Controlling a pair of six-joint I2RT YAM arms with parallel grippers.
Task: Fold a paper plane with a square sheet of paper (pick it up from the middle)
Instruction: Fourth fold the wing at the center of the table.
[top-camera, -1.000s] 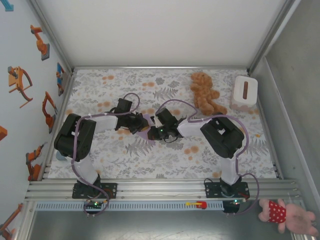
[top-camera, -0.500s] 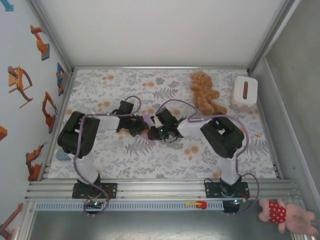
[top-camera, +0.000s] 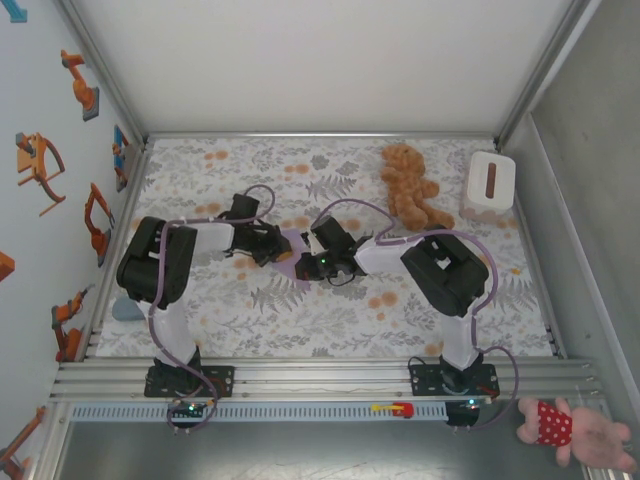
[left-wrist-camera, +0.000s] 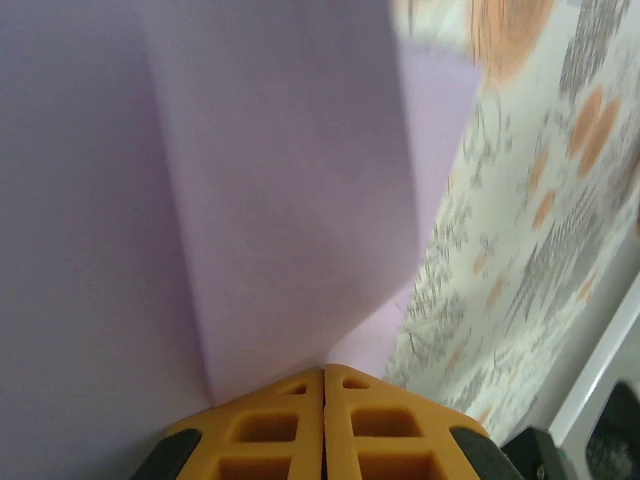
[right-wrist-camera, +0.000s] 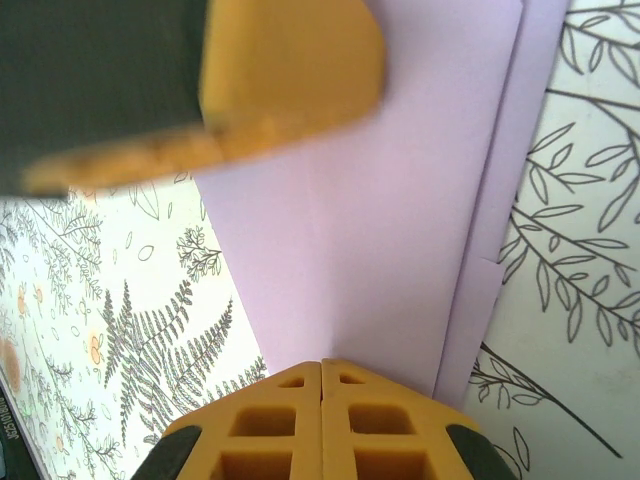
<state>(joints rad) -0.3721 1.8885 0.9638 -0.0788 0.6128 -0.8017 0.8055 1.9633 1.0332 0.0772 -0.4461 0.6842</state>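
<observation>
The left gripper (left-wrist-camera: 323, 372) has its yellow jaws pressed flat together, pinching the lavender paper (left-wrist-camera: 280, 200), which rises from the fingertips as a folded flap with a crease down its left side. A lower layer sticks out past the flap's right edge. The right gripper (right-wrist-camera: 322, 365) is also clamped tight on the paper, where a faint crease runs into its tips. Two stepped layers form the paper's right edge there, and a yellow finger (right-wrist-camera: 290, 60) of the left gripper hangs blurred just above. From overhead the paper lies mid-table between the two grippers. The floral table (top-camera: 330, 320) is bare towards the arm bases. A teddy bear (top-camera: 410, 187) and a white box (top-camera: 490, 185) sit side by side at the far right.
</observation>
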